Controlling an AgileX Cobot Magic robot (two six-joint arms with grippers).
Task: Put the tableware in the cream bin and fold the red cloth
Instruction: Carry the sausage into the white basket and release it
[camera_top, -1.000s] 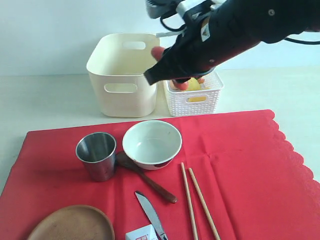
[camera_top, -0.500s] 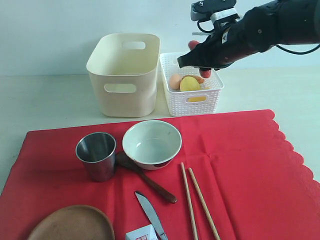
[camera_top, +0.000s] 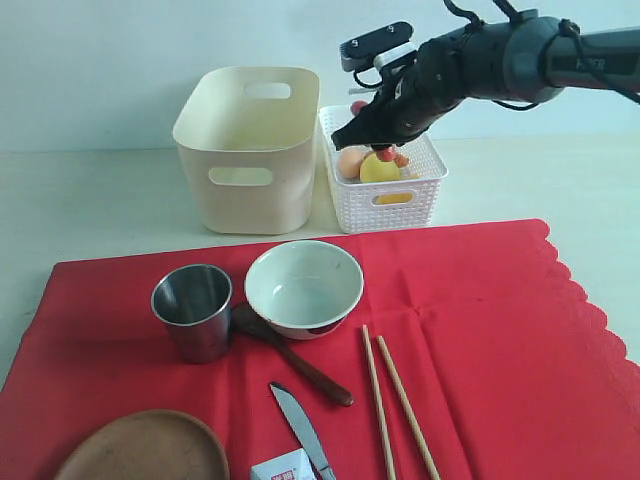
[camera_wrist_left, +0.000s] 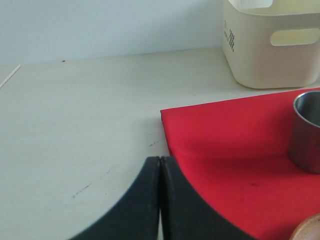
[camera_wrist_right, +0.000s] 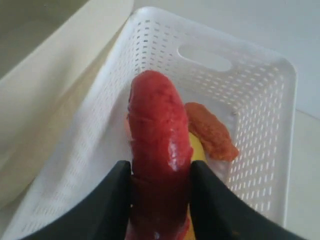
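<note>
Red cloth (camera_top: 480, 330) lies flat across lower frame, carrying plate (camera_top: 145, 448), cup (camera_top: 192, 310), spoon (camera_top: 290, 365), bowl (camera_top: 303, 287), knife (camera_top: 302, 430), chopsticks (camera_top: 390, 405). Bin (camera_top: 245, 150) upper centre, basket (camera_top: 395, 195) just right. Left gripper (camera_wrist_left: 160, 162) closed, empty, near cloth corner. Right gripper (camera_wrist_right: 161, 170), upper right, clamped on sausage (camera_wrist_right: 157, 130) over basket.

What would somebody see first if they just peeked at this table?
Probably the big bright red cloth spread across the front of the table, with a pale green-white bowl and shiny steel cup on it. Next, the right tool gripping a glossy red sausage over the white lattice basket.
</note>
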